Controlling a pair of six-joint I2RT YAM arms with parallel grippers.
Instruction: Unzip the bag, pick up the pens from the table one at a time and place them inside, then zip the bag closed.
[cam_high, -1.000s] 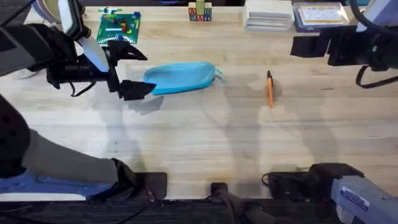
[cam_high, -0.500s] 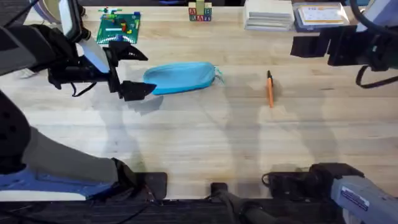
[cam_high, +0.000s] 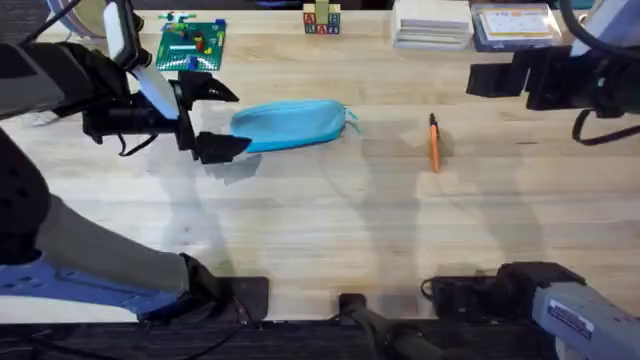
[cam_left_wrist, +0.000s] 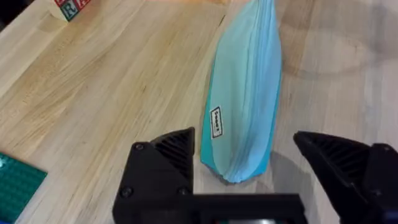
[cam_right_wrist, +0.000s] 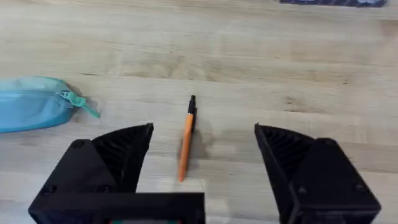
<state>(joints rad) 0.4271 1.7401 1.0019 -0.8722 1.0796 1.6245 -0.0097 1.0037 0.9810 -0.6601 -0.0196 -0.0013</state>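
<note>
1. Left gripper (cam_high: 215, 118) hangs with its black fingers (cam_left_wrist: 163, 163) spread wide, gripping nothing, just at the near end of the bag (cam_left_wrist: 245, 112).
2. Right gripper (cam_right_wrist: 202, 158) is likewise spread and empty, above the orange pen (cam_right_wrist: 186, 139).
3. Bag lies on the table (cam_high: 320, 220), zip pull (cam_right_wrist: 78, 103) pointing toward the pen (cam_high: 434, 143), well apart.

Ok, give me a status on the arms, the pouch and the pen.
Left gripper open at light blue fabric pouch's end. Right gripper open above orange stick pen. Pouch zipped; nothing between them.
</note>
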